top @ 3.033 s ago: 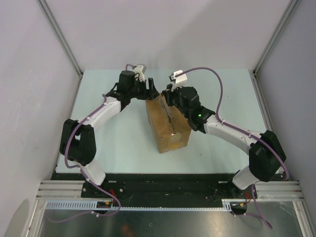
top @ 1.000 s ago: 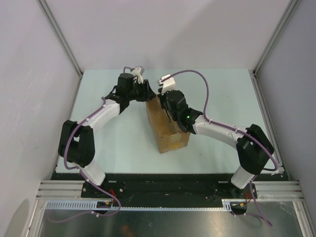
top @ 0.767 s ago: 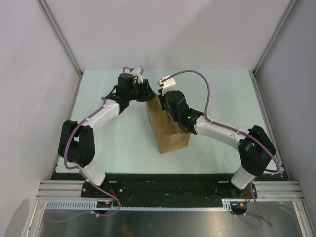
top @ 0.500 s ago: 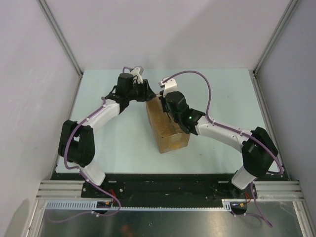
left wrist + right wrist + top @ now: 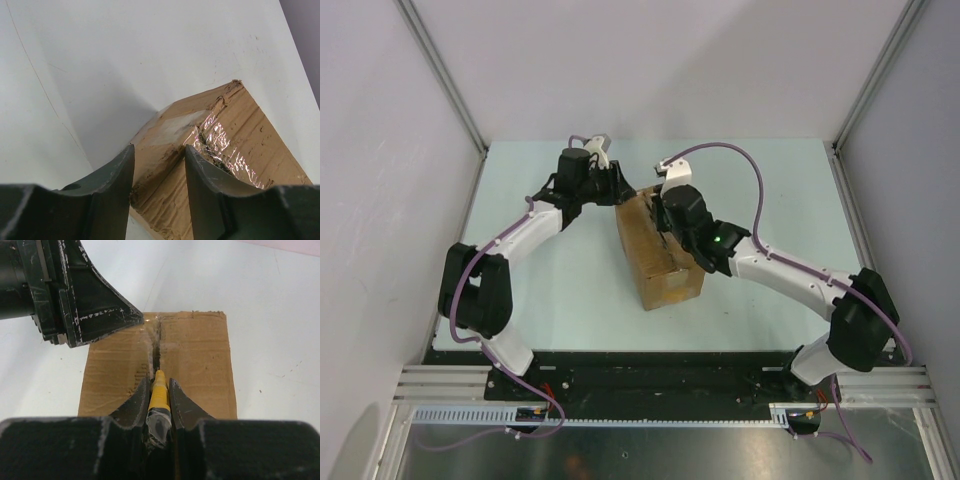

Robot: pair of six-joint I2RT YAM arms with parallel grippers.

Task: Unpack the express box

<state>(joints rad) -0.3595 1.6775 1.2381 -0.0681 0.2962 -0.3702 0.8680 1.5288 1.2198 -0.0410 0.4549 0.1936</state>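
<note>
On the pale desk (image 5: 550, 290), our right gripper (image 5: 159, 381) pinches a yellow knife (image 5: 160, 395) at the centre seam (image 5: 156, 347) of the express box (image 5: 655, 270), which runs far toward our spread left gripper (image 5: 160, 148).

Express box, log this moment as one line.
express box: flaps closed | right gripper: holds yellow knife at centre seam | left gripper: straddles far corner
</note>
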